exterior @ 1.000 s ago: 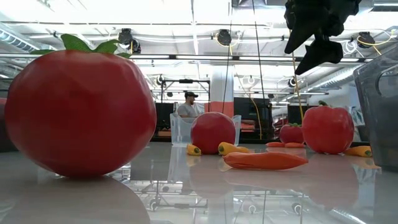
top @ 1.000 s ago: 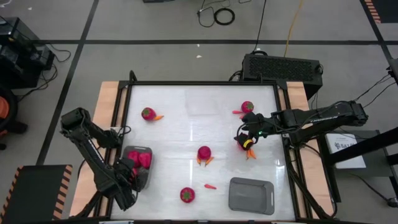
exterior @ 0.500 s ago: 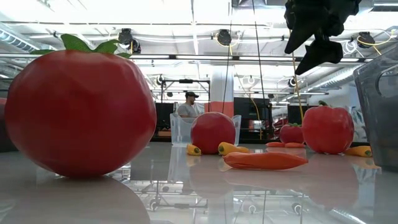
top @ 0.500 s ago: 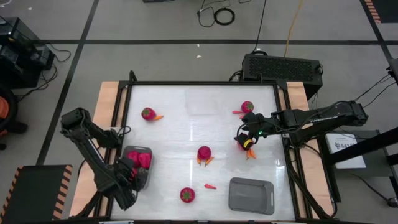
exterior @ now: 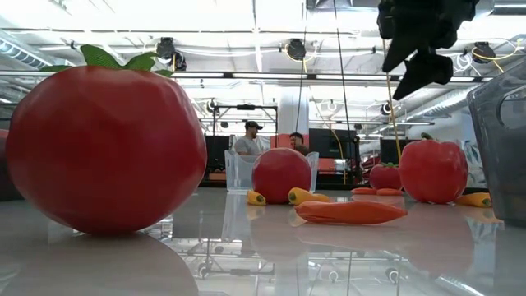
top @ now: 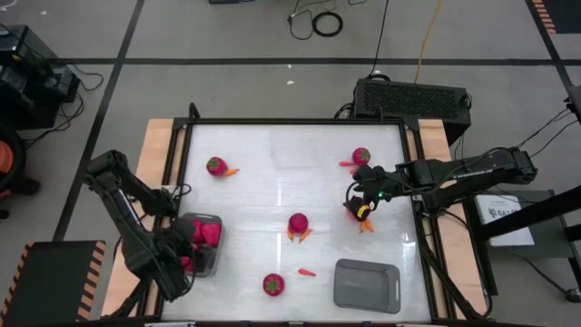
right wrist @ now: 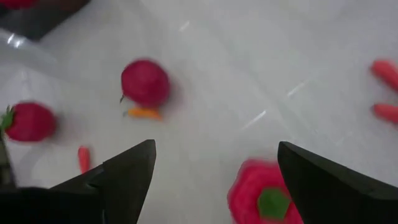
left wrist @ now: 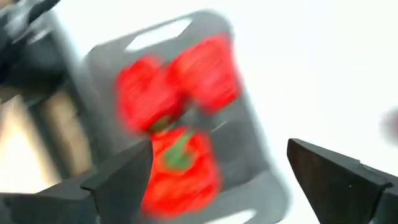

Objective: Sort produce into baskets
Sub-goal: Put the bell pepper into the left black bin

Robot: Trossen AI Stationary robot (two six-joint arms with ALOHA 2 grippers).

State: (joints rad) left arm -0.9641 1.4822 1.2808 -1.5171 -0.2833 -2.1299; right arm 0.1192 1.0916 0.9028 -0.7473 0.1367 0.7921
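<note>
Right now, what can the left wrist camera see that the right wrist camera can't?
Only the left wrist view shows three red peppers lying in the grey basket, framed by the left gripper with its fingers apart. Only the right wrist view shows loose produce on the white table: a round red piece, a small orange piece beside it. Both show open fingers and red produce.

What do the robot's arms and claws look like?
Both arms are dark, nearly black, built from chunky jointed segments. The left arm has thin black cables beside it. The right arm shows a tiny green light near its wrist. Each ends in a claw with two flat, dark, wedge-shaped fingers: the left gripper and the right gripper.
</note>
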